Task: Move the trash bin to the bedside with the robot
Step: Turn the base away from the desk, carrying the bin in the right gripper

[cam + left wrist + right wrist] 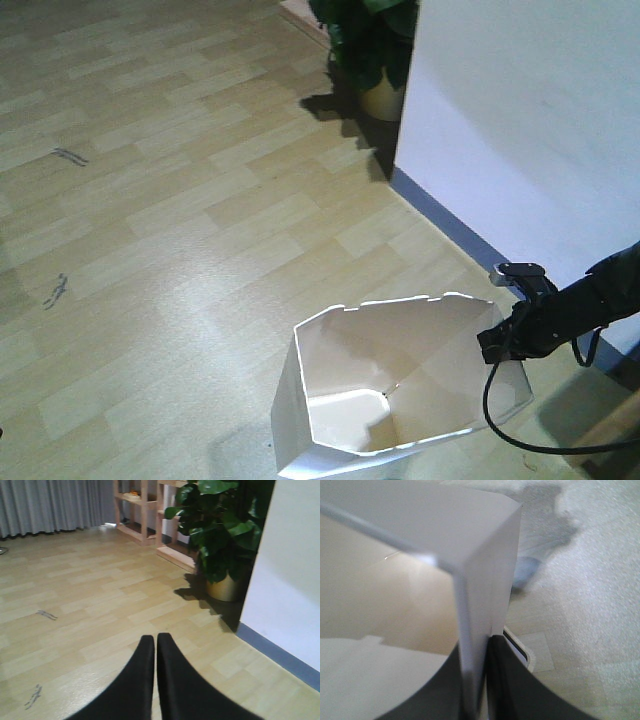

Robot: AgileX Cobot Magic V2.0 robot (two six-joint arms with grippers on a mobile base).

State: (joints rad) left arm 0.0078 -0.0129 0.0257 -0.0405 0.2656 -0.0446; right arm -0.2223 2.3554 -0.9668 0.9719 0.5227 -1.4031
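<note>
White bin [400,380] is clamped by its thin rim wall between the 2 fingers [510,690] of the right claw [497,340], its body spreading left of that claw over the wood floor [180,200]. The left claw [156,640] is pressed together with nothing in it; a potted plant [220,530] stands ahead, to its right, beside the wall [290,580].

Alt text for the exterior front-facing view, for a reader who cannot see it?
A white trash bin, seen from above against a pale wooden floor, has its rim pinched by the fingers of the black right arm. Behind are a potted plant and a white wall.
</note>
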